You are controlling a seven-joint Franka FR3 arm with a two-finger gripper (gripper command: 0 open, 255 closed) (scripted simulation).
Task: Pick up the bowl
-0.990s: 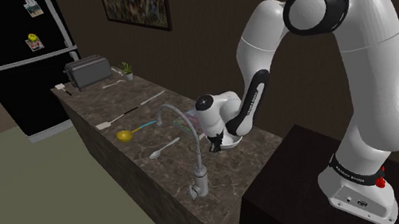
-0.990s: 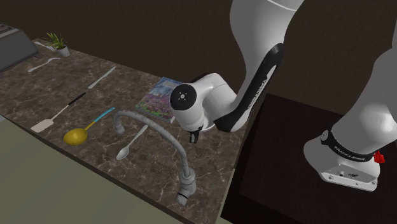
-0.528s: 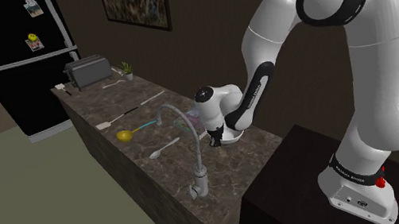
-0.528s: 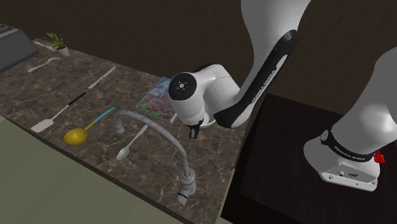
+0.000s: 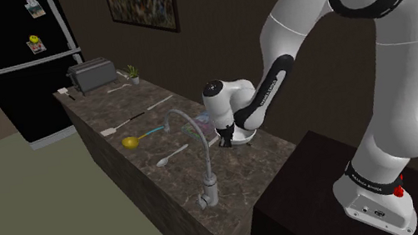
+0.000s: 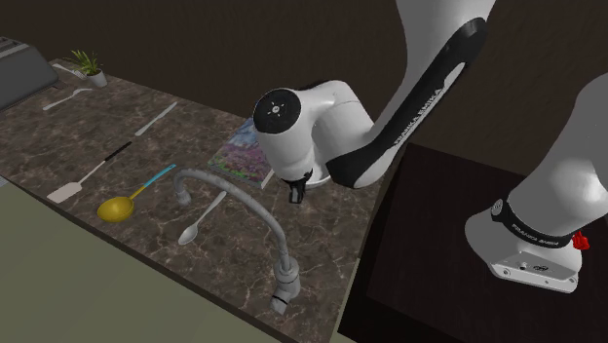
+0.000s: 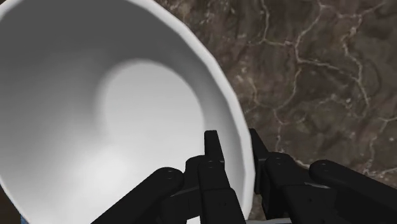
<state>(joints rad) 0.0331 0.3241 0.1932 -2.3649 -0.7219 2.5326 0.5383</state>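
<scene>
In the shoulder view the hand (image 5: 225,140) hangs low over the table (image 5: 232,172), with the white bowl (image 5: 241,137) at its tip. In the wrist view its fingers (image 7: 213,153) pinch the bowl's rim, one inside and one outside, probably because the thin wall suits a narrow grip.

The faucet (image 5: 206,167) arches just beside the tool (image 5: 224,142); bare counter (image 5: 267,153) opens opposite.

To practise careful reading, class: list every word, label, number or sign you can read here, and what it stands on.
Dark band at the arm's base: white lettering, too small to read.
Yellow smiley-face magnet on the black fridge: a sign, no words.
Colourful booklet on the counter: print too blurred to read.
White bowl in the claw: no marking.
</scene>
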